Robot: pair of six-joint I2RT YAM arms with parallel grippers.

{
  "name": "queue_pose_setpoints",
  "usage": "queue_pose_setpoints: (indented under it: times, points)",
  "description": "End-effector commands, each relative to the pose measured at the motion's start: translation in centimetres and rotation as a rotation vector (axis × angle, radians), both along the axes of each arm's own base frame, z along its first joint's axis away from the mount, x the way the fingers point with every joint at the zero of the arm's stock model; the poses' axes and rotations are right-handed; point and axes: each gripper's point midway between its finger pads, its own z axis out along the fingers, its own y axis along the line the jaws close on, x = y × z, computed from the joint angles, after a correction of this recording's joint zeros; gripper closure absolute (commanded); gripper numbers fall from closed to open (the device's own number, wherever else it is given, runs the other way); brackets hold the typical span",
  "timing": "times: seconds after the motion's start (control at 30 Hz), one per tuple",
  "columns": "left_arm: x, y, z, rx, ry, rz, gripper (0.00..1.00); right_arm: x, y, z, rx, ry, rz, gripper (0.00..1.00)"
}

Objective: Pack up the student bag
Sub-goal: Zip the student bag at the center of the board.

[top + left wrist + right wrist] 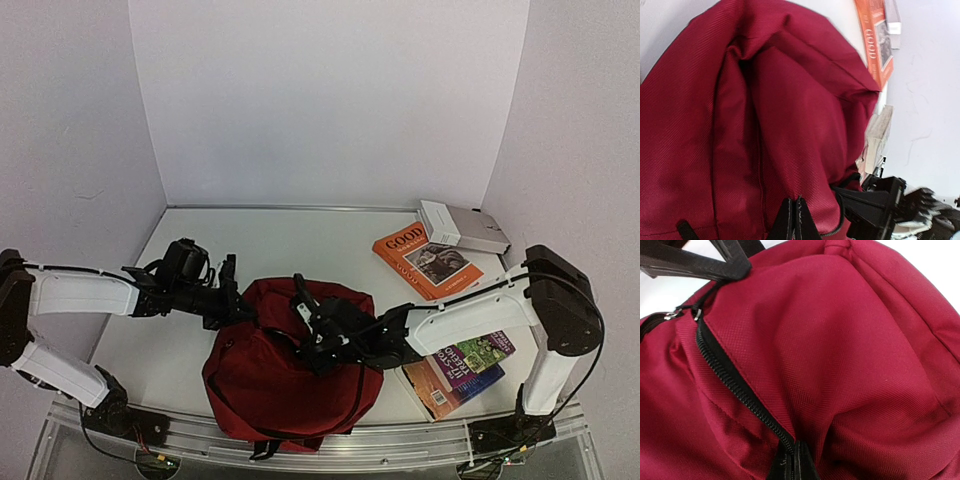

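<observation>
Red student bag [280, 385], left pincer [792, 220] shut empty and right pincer [795, 465] pinched shut on its cloth (orange book [425, 262] apart).

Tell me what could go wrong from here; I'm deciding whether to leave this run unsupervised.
1. Only the right gripper is shut on a thin fold of the student bag; the fabric may slip out, or the whole bag may lift instead of opening.
2. The bag lies at the near edge of the table; a pull could drag it off.
3. The right arm reaches over the colourful book; a sweep might knock it.
</observation>
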Motion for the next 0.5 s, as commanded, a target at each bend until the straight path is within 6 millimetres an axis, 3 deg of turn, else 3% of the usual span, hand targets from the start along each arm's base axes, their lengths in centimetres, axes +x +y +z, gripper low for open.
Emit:
queue_pose_setpoints:
  times: [0.0,0.07,0.27,0.37,0.47]
  points:
    - [-0.1,-1.0,5.1,-0.108,-0.179,-0.095,1.0,0.2,-0.1,1.3,0.027,-0.002,-0.044,0.8]
    - [-0.5,-1.3,5.2,-0.109,-0.177,-0.13,1.0,0.0,0.4,3.0,0.072,0.004,-0.032,0.65]
    - [-1.1,-1.0,4.9,-0.047,-0.177,-0.174,1.0,-0.4,1.4,9.7,0.227,-0.012,-0.008,0.34]
    - [-1.0,-0.4,4.7,-0.017,-0.183,-0.155,0.99,0.1,1.7,11.6,0.264,-0.03,-0.026,0.26]
    - [-0.9,0.2,3.8,0.022,-0.157,-0.117,0.96,1.0,2.5,12.1,0.274,-0.04,-0.045,0.24]
